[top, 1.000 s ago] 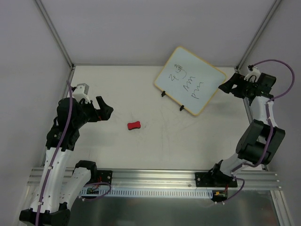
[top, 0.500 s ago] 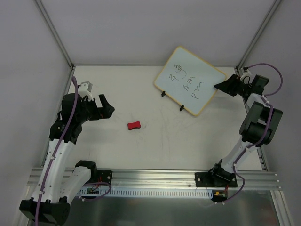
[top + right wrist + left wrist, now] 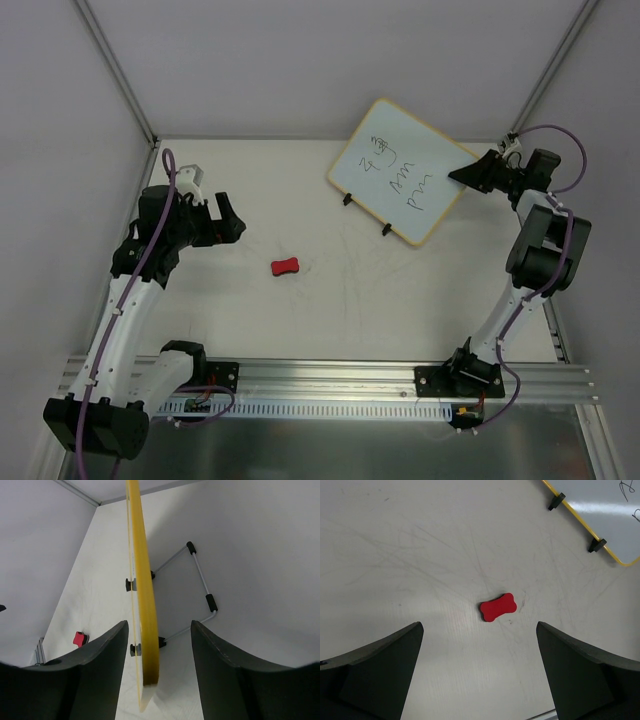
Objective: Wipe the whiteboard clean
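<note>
**Whiteboard** (image 3: 403,170): A small square board with rounded corners and a thin tan frame is found at the far right of the table (image 3: 250,170). It is turned cornerwise to the table's edges. Black handwriting is seen on its white face. Two black clips (image 3: 347,200) are fixed along its lower left edge. In the right wrist view it is seen edge-on, and is propped at a tilt on a wire stand (image 3: 200,580) behind it.

**Right gripper** (image 3: 462,175): It is placed at the board's right corner. Its fingers are spread to either side of the frame's edge. A gap is seen between the frame and at least one finger, so nothing is gripped.

**Left gripper** (image 3: 232,216): It is held above the left part of the table, well apart from the board. Its fingers are spread wide and nothing is held between them.

**Eraser** (image 3: 286,267): A small red block with a pinched waist lies flat on the table. It is located between the two arms, nearer the left gripper. It is touched by neither gripper. In the left wrist view it is framed between the parted fingers, on the surface below.
</note>
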